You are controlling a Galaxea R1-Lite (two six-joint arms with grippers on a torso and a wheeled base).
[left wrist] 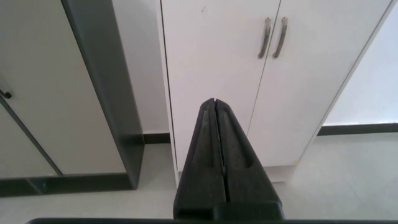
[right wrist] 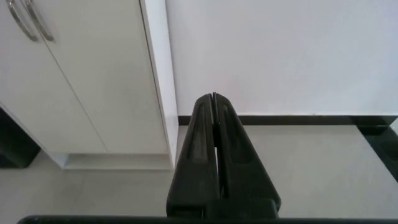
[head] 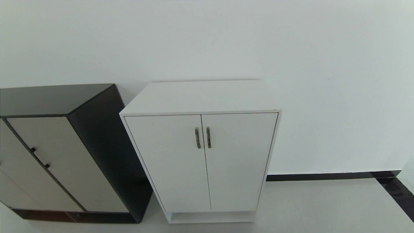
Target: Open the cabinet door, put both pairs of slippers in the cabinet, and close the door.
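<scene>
A white two-door cabinet (head: 200, 155) stands against the wall, both doors closed, with two metal handles (head: 202, 138) side by side at the middle seam. In the left wrist view my left gripper (left wrist: 215, 102) is shut with nothing in it, a short way in front of the white cabinet (left wrist: 217, 62) and below its handles (left wrist: 274, 37). My right gripper (right wrist: 213, 98) is shut and holds nothing, off the cabinet's right side, with the cabinet (right wrist: 81, 81) and its handles (right wrist: 28, 22) in the right wrist view.
A black cabinet with beige doors (head: 61, 152) stands to the left of the white one, close beside it. A white wall (head: 323, 81) with a black baseboard (head: 323, 176) runs behind. Pale floor (head: 323, 207) lies open to the right.
</scene>
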